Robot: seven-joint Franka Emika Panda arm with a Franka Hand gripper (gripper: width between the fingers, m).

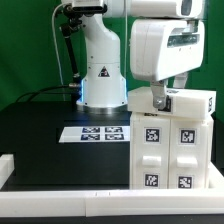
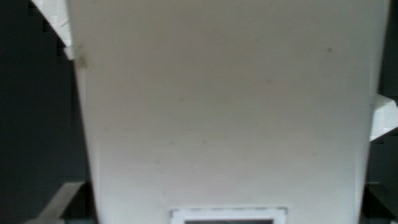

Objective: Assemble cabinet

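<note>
The cabinet (image 1: 172, 140) is a white box with several square coded tags on its front, standing on the black table at the exterior view's right. My gripper (image 1: 158, 102) comes down from above onto a separate white block lying on its top, with the jaws closed on the block's middle. In the wrist view the block's plain white face (image 2: 222, 110) fills the picture between the jaws, with part of a tag (image 2: 228, 214) at its edge. One grey finger (image 2: 63, 200) shows on each side of the white face.
The marker board (image 1: 97, 132) lies flat on the table just to the exterior view's left of the cabinet. The arm's base (image 1: 100, 80) stands behind it. A white rail (image 1: 60, 201) borders the table's front and left edge.
</note>
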